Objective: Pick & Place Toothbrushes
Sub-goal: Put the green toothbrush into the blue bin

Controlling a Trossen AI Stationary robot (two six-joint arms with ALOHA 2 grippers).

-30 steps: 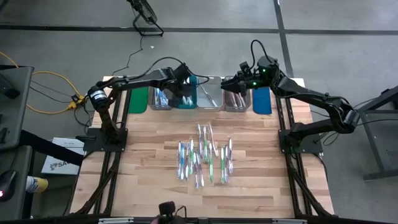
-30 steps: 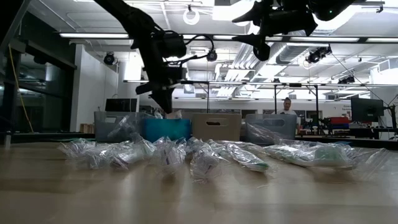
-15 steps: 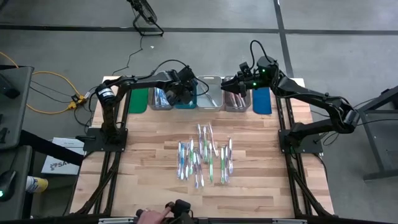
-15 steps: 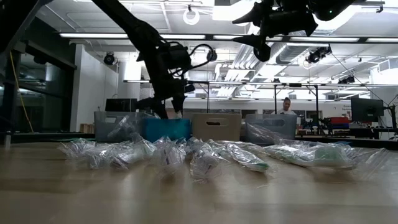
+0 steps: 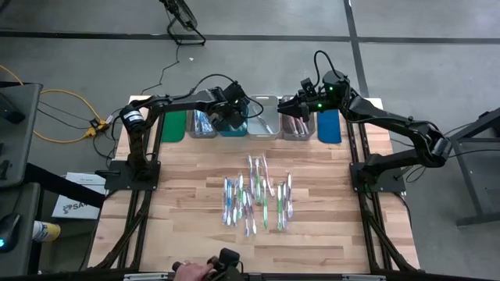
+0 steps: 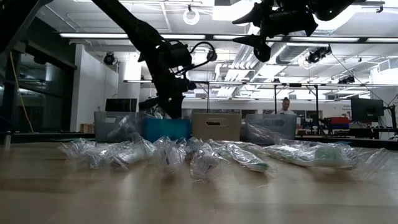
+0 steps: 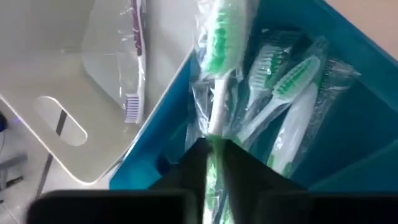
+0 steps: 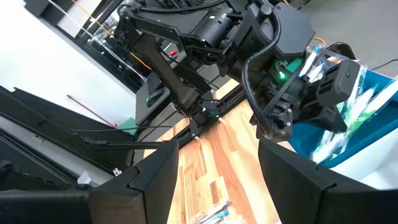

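My left tool [image 7: 213, 163] is clamped on a wrapped green toothbrush [image 7: 219, 65] over the teal bin [image 7: 348, 112]; my right tool [image 5: 295, 107] hangs apart above the grey bin [image 5: 297, 131]. No writing readable.

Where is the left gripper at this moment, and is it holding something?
In the high view the left gripper is over the teal bin, between the grey bin and the clear bin. Its wrist view shows it shut on a wrapped green toothbrush.

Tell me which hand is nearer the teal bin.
Left. The left hand is directly over the teal bin, pinching a wrapped green toothbrush. The right hand hovers above the grey bin, two bins away.
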